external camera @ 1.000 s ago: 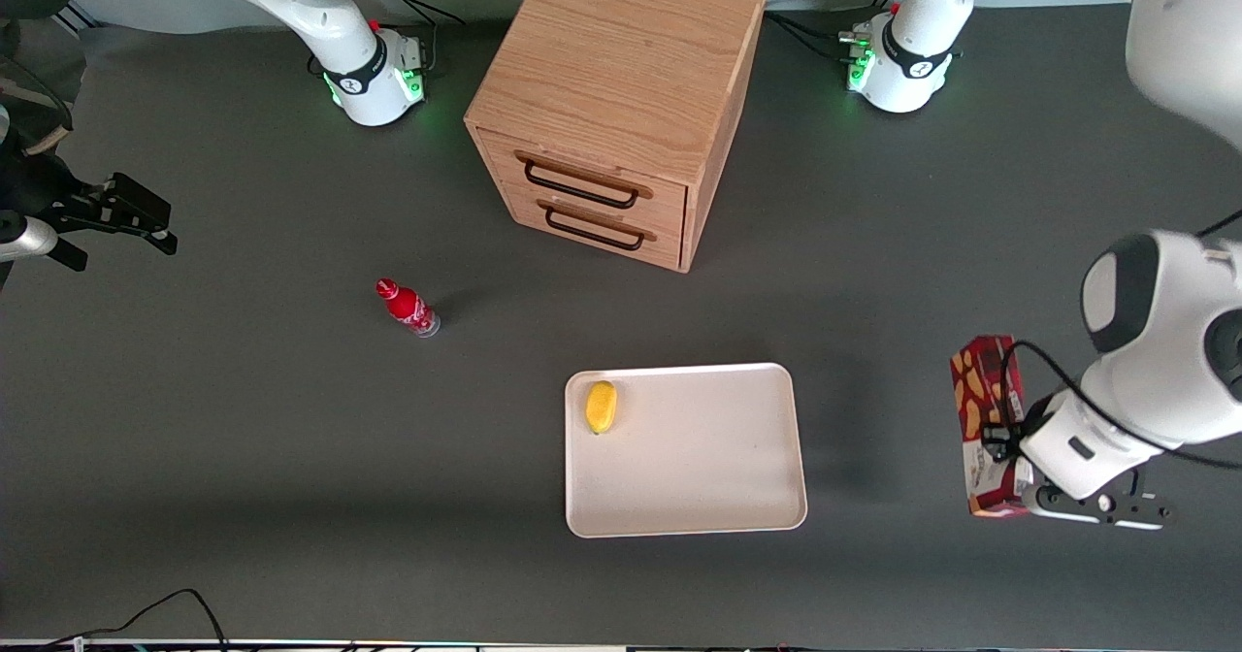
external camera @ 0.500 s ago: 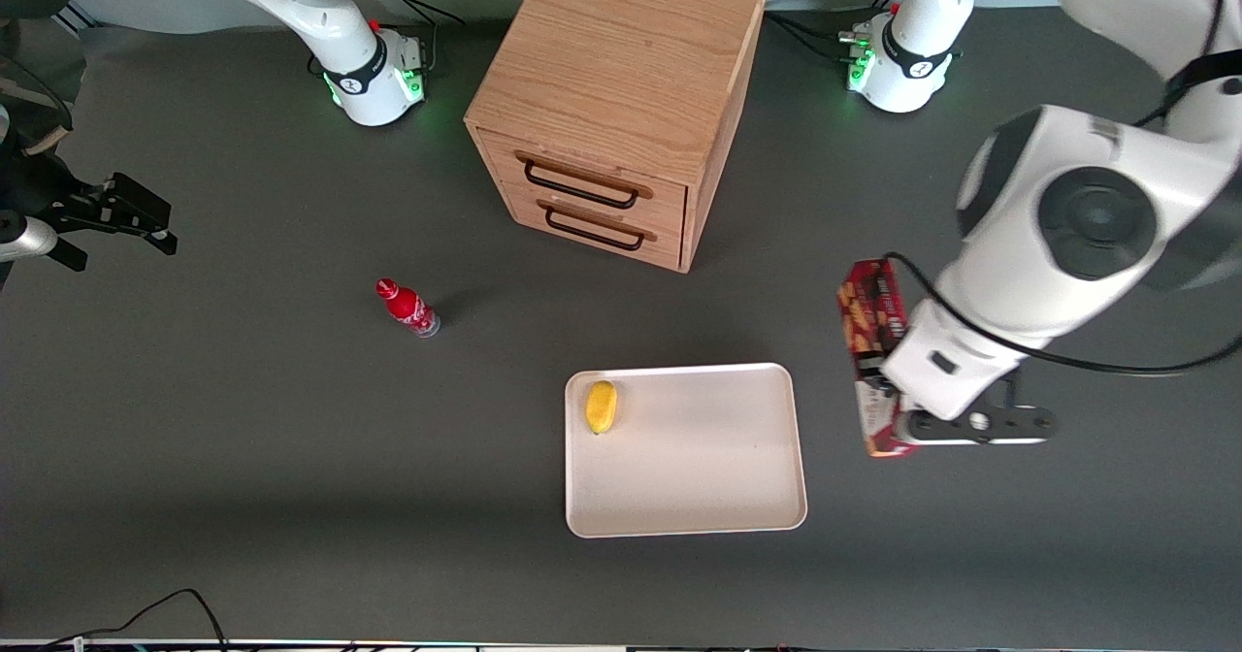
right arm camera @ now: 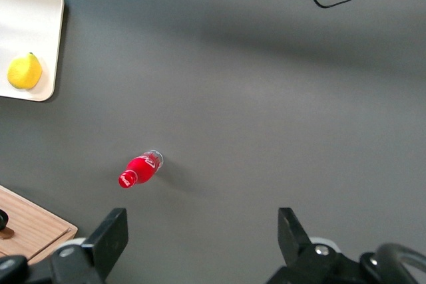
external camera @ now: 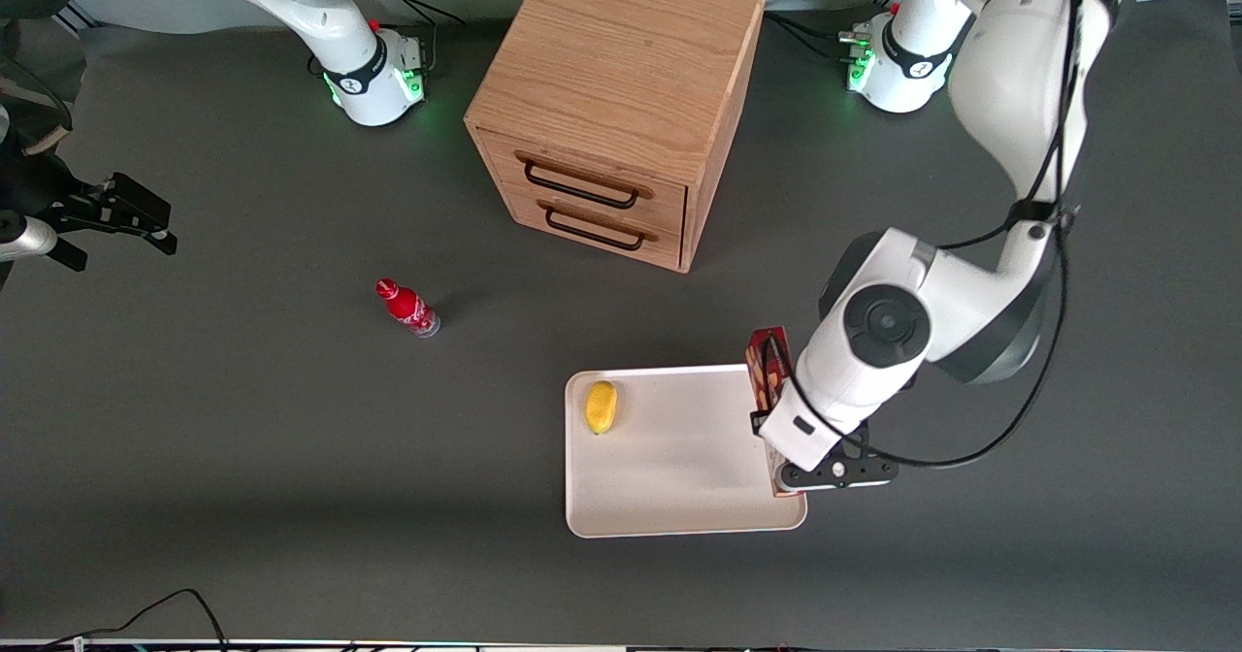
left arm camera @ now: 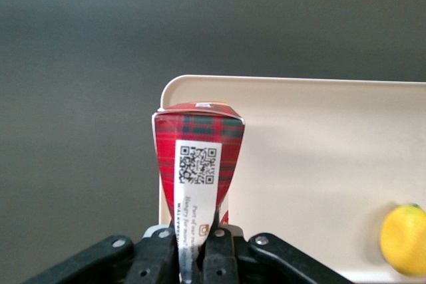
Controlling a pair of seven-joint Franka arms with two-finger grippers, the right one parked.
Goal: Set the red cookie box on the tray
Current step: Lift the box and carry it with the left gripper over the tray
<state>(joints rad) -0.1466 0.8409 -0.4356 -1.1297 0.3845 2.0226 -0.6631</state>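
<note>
Over the tray's edge nearest the working arm I see the red cookie box, its long axis running toward and away from the front camera, seemingly clear of the tray. My gripper pinches its middle; a lemon lies on the tray.

The gripper has carried the red cookie box sideways — now over the tray edge nearest the working arm.

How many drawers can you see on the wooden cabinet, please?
2: the upper drawer sits directly above the lower drawer, both on the cabinet front. The gripper holds the red cookie box over the tray edge, nearer the camera.
</note>
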